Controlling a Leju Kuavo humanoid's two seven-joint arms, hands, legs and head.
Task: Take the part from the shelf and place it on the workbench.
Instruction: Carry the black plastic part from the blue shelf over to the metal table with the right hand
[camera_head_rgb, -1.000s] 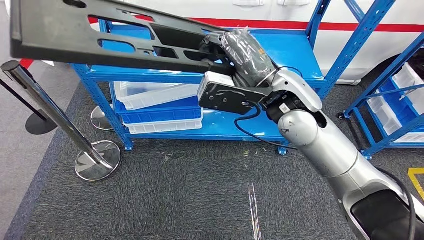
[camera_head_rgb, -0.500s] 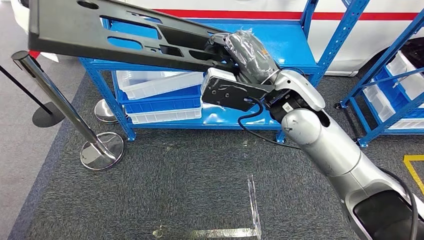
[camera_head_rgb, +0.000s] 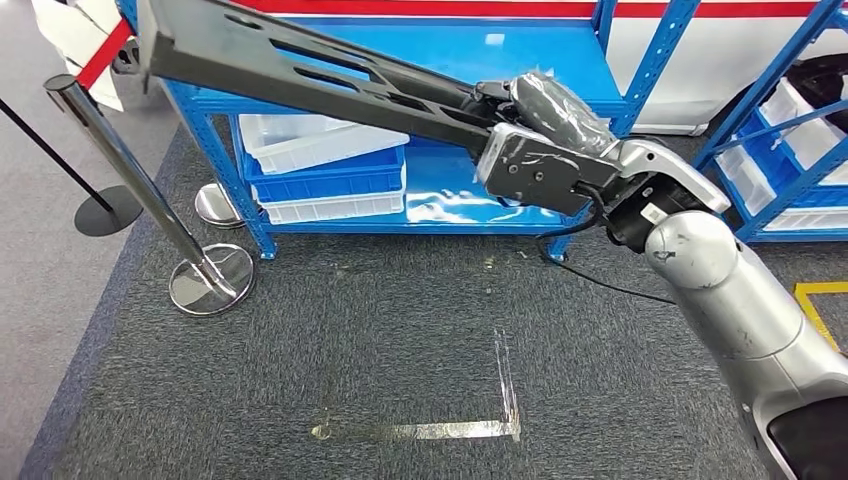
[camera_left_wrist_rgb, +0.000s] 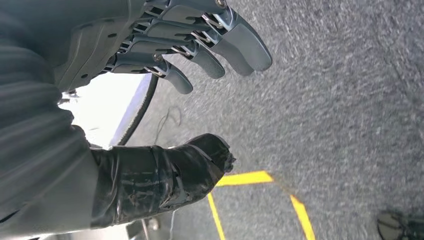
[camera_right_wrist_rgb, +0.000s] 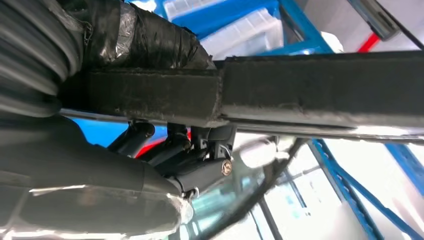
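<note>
Your right hand (camera_head_rgb: 535, 110) clamps the black part (camera_head_rgb: 300, 65), lifted off the blue shelf (camera_head_rgb: 440, 200).
Your left hand (camera_left_wrist_rgb: 165, 90) hangs with fingers apart (holding nothing) over grey carpet (camera_left_wrist_rgb: 340, 110).

Long part (camera_head_rgb: 310, 75) held out in front of the shelf (camera_head_rgb: 430, 60); bins (camera_head_rgb: 325, 170) under its top, maybe stacked; post (camera_head_rgb: 130, 175) at left.

Readable text: none that I can make out in any view.
Part (camera_head_rgb: 310, 70) in my right hand (camera_head_rgb: 545, 125): plain black, no lettering legible.
Shelf (camera_head_rgb: 600, 70): blue frame, no label readable.
Floor tape (camera_left_wrist_rgb: 250, 178): yellow lines, no characters.
</note>
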